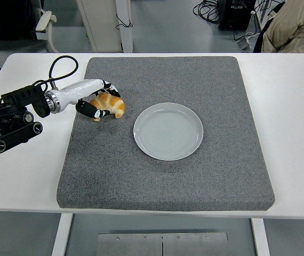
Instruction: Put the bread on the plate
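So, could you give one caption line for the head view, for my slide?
Left hand closed around the bread on a grey mat, beside an empty plate.

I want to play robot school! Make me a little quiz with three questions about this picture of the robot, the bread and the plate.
1. True or false: the bread is already lying on the plate.
2. Which hand is closed around the bread? A) the left hand B) the right hand C) a person's hand
3. Fill in the missing word: the plate sits on a grey ____ that covers the white table.

Key
1. False. The bread is to the left of the plate, and the plate has nothing on it.
2. A. The left hand's fingers curl around the bread.
3. mat
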You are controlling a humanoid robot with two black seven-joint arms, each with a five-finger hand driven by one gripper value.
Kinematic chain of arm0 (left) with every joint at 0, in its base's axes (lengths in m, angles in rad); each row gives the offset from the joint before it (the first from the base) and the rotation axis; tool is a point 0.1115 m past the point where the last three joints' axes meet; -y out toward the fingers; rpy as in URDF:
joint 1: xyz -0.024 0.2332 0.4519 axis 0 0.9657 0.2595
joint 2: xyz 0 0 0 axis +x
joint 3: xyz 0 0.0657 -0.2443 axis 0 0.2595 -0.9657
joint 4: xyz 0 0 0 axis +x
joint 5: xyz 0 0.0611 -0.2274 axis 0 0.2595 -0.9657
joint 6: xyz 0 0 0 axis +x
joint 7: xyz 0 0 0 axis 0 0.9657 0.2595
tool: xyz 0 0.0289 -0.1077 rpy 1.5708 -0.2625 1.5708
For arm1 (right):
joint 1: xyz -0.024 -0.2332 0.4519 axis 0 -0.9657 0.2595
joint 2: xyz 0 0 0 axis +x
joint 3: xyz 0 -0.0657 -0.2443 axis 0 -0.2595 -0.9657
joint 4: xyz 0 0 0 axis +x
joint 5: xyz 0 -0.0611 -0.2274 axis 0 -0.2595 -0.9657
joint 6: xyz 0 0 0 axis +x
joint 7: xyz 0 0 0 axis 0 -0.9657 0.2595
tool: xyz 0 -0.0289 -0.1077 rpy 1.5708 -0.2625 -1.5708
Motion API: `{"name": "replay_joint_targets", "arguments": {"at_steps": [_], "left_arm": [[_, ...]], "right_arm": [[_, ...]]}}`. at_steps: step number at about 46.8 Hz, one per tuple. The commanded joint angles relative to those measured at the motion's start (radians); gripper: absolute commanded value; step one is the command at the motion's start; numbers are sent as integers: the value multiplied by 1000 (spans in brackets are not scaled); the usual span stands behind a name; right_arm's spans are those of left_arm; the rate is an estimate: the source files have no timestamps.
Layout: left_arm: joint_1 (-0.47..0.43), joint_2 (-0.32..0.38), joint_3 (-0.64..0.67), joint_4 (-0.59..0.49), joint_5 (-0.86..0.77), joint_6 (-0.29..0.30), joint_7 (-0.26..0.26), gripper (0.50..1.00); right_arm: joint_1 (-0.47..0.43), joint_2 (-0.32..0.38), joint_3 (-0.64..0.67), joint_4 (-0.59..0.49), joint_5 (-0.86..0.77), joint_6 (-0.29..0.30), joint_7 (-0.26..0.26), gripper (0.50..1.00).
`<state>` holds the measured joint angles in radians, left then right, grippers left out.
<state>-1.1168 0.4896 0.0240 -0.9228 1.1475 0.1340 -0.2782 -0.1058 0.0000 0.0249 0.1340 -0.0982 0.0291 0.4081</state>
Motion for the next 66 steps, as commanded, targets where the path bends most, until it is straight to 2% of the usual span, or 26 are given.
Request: {"name": "replay_joint_targets", "arguments": {"at_steps": [1, 11, 16, 21, 27, 53, 66], "left_arm": [[-32, 10, -3, -1, 0, -4, -3, 517], [-89, 52, -39, -8, 0, -19, -36, 519], [-110, 78, -72, -8, 0, -45, -47, 520], [-127, 87, -102, -8, 1, -80, -47, 521], [-144, 98, -110, -10, 1, -86, -45, 521], [-233, 92, -134, -16, 1, -126, -33, 525], [-248, 73, -147, -119, 3, -126, -18, 525]], "right_arm": [[0, 0, 0, -1, 0, 0, 0, 1000], [0, 0, 0, -1, 0, 0, 0, 1000], [0, 0, 1, 1, 0, 0, 0, 1000], [0, 0, 1, -1, 0, 0, 0, 1000], [0, 0, 0, -1, 0, 0, 0, 1000], [0, 0, 0, -1, 0, 0, 0, 1000], [0, 0, 0, 1, 0, 0, 0, 1000]]}}
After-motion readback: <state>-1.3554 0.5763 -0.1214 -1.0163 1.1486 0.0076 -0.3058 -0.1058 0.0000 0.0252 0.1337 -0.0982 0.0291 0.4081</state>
